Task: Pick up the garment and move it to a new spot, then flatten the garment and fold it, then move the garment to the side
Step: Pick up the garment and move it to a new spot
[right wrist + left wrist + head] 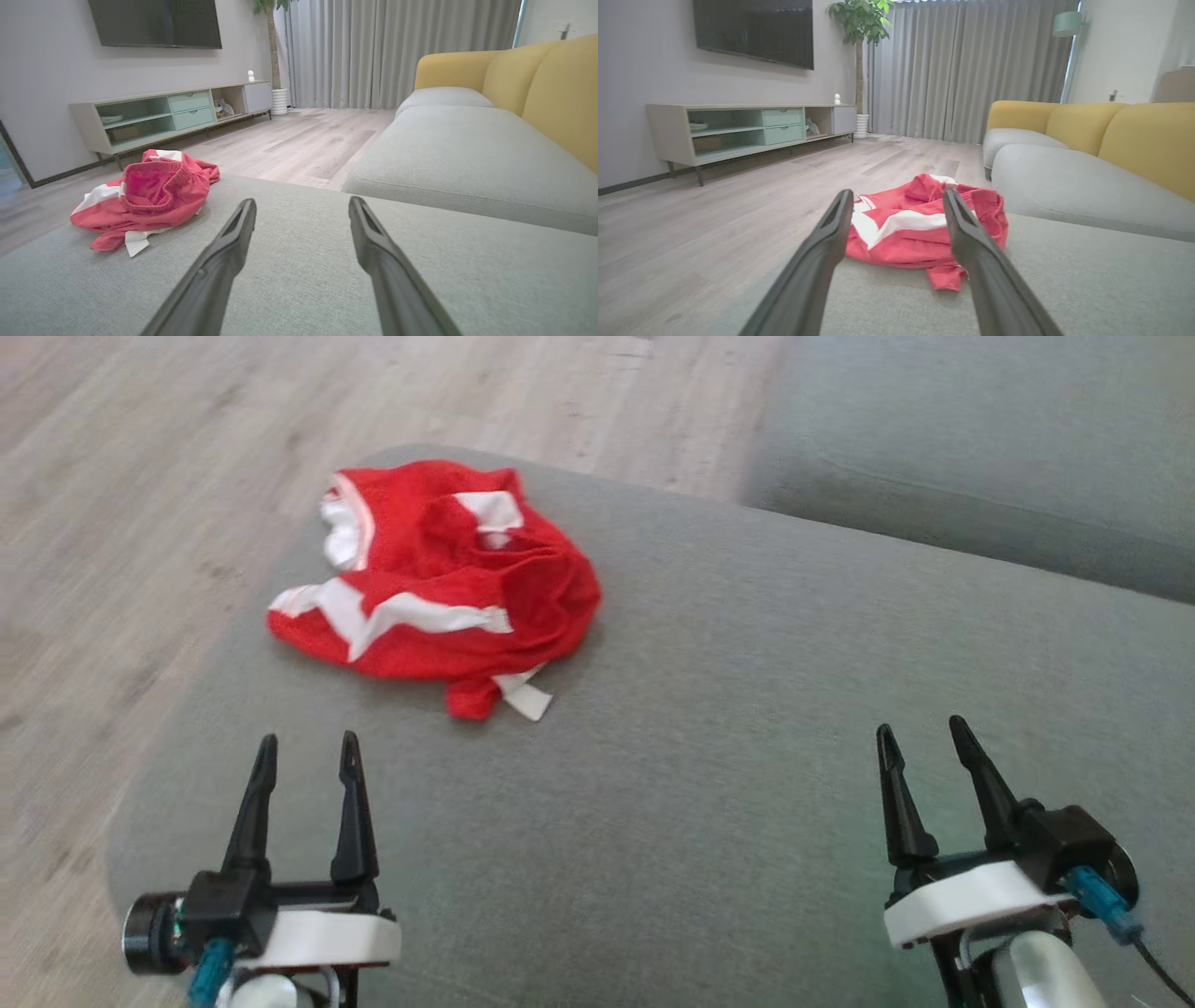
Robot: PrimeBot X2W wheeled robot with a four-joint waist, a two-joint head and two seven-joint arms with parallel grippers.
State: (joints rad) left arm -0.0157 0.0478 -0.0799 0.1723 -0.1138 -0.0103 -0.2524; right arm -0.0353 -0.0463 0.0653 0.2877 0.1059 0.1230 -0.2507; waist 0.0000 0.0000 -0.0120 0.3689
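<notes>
Fingers (250, 812) on the left gripper (309, 739) stand spread with nothing between them in the head view. The right gripper (920, 726) matches it, and both sit low over the near part of the grey cushion (728, 775). The garment (439, 588), red with white bands, lies crumpled near the cushion's far left corner, close to the edge above the wooden floor (121, 485). It is well apart from both grippers and much nearer the left one. The step in hand, I judge, is the first pick-up, and the left arm looks the natural one to lead. A reach straight ahead should meet the near hem, where a red fold and a white tab (527, 702) stick out.

From the left wrist view, the open jaws frame the heap squarely, so little sideways correction seems needed. Coming in low and pinching a raised ridge rather than a flat part would likely take fewer layers and avoid digging into the upholstery.

From the right wrist view, the parted fingers point at bare cushion, with the garment off to the left and its gathered opening (152, 184) facing this camera. That thick rim seems a firm second hold if both grippers lift. Broad free cushion lies on this side, a sensible place to carry the garment, away from the edge where it could slide off.
</notes>
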